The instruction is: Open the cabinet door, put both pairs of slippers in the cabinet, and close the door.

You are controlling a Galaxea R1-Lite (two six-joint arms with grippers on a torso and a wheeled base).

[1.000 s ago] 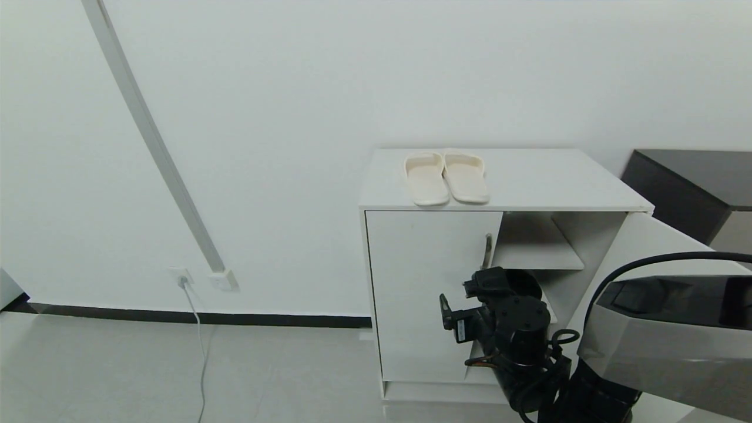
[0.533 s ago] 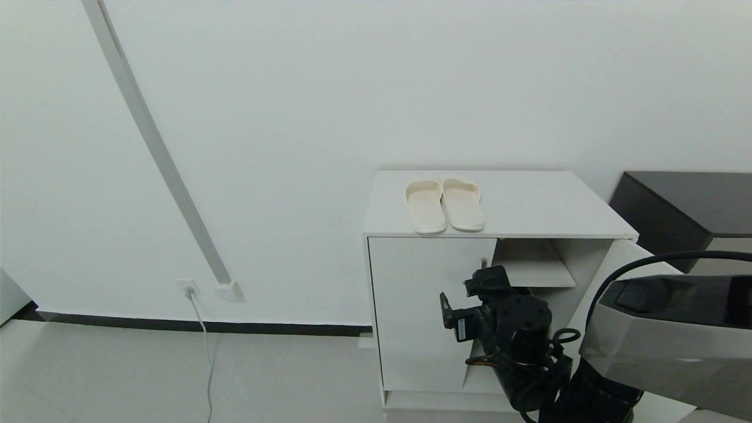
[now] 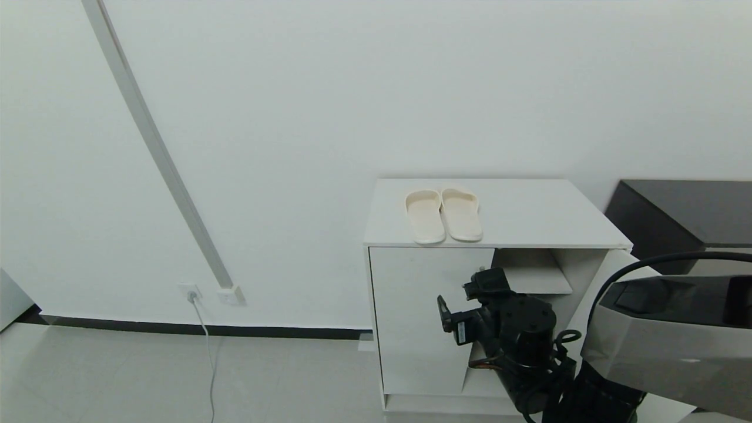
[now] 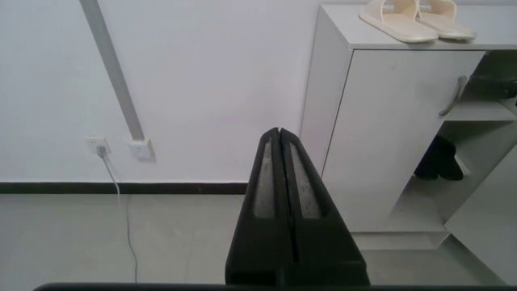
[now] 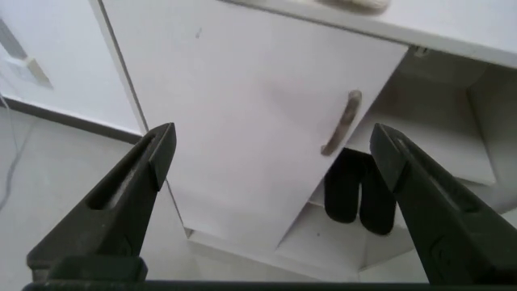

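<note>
Cream slippers (image 3: 443, 215) atop white cabinet (image 3: 529, 211); left end effector (image 4: 279, 139) closed; right end effector (image 5: 272, 136) spread

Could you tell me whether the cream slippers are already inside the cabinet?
No, the cream slippers lie on top of the cabinet.

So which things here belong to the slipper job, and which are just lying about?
Job: white cabinet, cream slippers on its top, dark slippers already inside it, open right gripper.
Lying about: wall socket with plugged cable, slanted wall conduit, black furniture beside the cabinet.
</note>
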